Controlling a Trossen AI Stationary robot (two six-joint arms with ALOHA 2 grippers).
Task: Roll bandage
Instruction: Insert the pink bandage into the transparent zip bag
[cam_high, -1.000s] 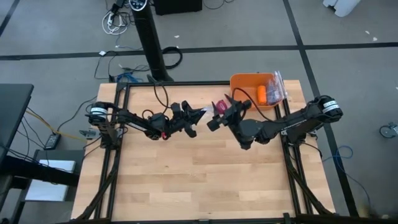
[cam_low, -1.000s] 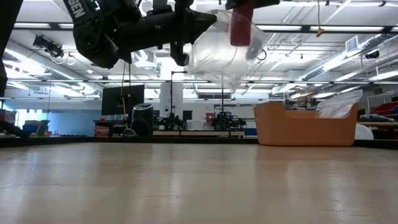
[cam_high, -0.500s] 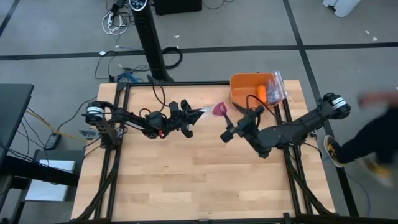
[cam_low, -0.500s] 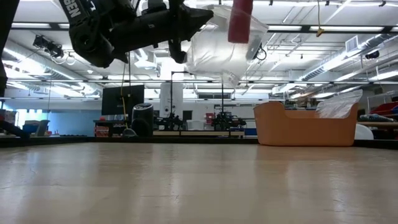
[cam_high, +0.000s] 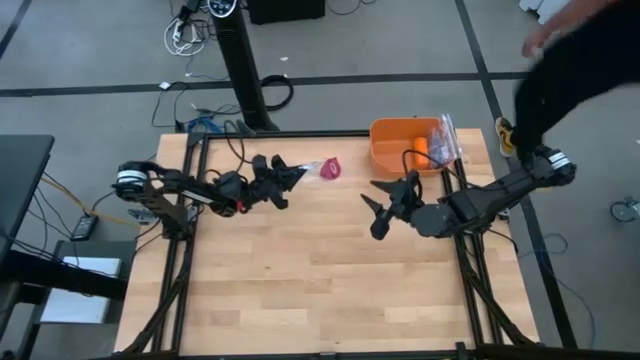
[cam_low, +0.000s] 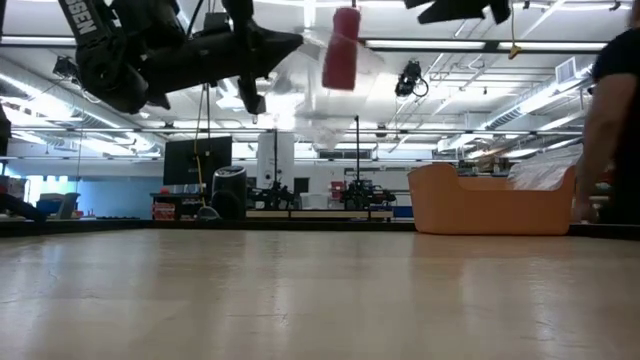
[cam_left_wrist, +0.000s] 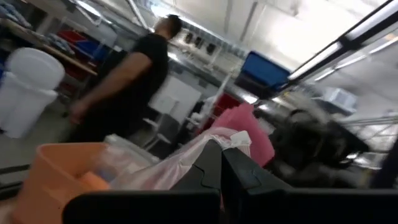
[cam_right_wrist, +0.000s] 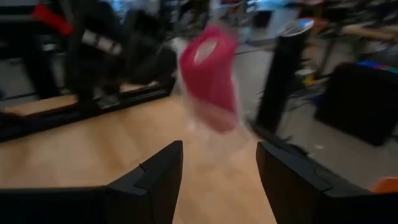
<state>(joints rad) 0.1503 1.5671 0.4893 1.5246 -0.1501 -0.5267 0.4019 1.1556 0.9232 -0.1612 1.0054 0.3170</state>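
left claw (cam_high: 291, 174) pinches clear bag (cam_high: 311, 169) holding bandage (cam_high: 331, 167) — right claw (cam_high: 374, 205) wide, empty

Wooden table (cam_high: 320, 280), bare light planks across most of its surface. Orange bin (cam_high: 392, 146) at the far right corner, holding a small orange roll (cam_high: 422, 150) and crinkly clear plastic (cam_high: 445, 140). Person in dark clothing (cam_high: 565, 75) standing on the floor just beyond that corner. Black pole (cam_high: 240, 65) and loose cables (cam_high: 185, 35) behind the far edge.
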